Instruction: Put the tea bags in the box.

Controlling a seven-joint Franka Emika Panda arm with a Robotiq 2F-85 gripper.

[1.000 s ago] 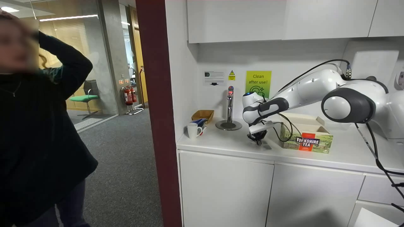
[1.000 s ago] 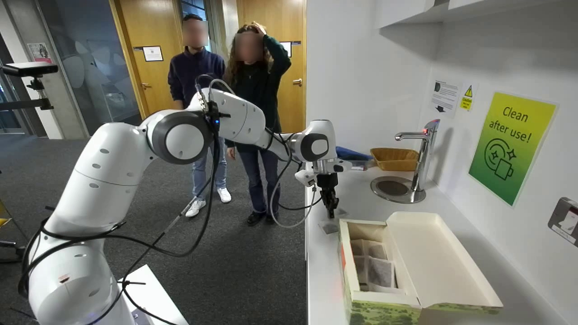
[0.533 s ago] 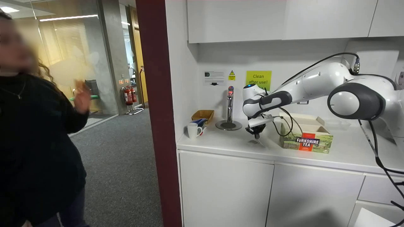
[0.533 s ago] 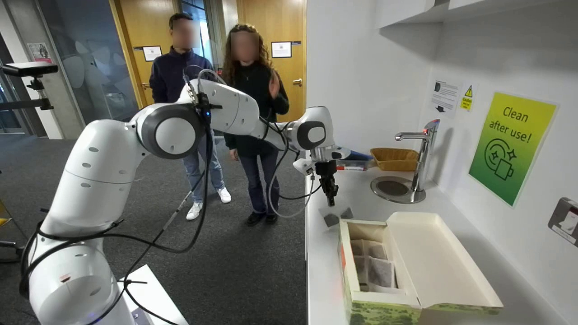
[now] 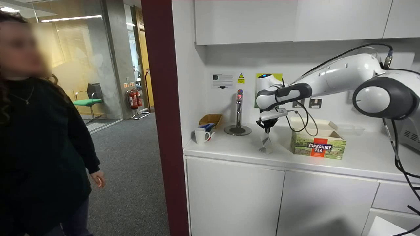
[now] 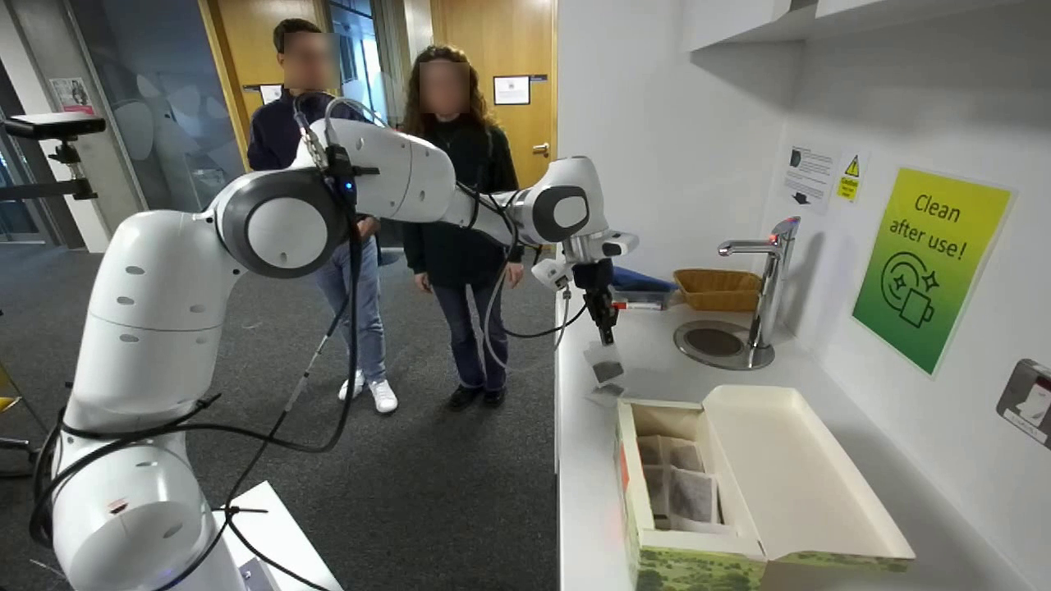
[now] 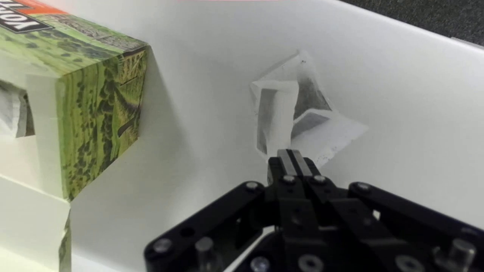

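Above the white counter (image 6: pixel 591 484), near the Yorkshire Tea carton (image 5: pixel 320 149) | gripper (image 6: pixel 607 338) pinching a tea bag (image 6: pixel 608 371) by its edge, probably so it hangs ready to drop in | seemingly a second bag (image 6: pixel 609 390) below, contact unclear | lid (image 6: pixel 809 476) folded back, presumably to admit bags

Translucent white tea bags (image 7: pixel 280 113) with dark filling, hanging creased and tilted, bottom at or just above the counter (image 5: pixel 236 147), near the open green-printed tea box (image 5: pixel 318 146), lid (image 6: pixel 805 476) folded back, more bags (image 6: pixel 690 495) inside
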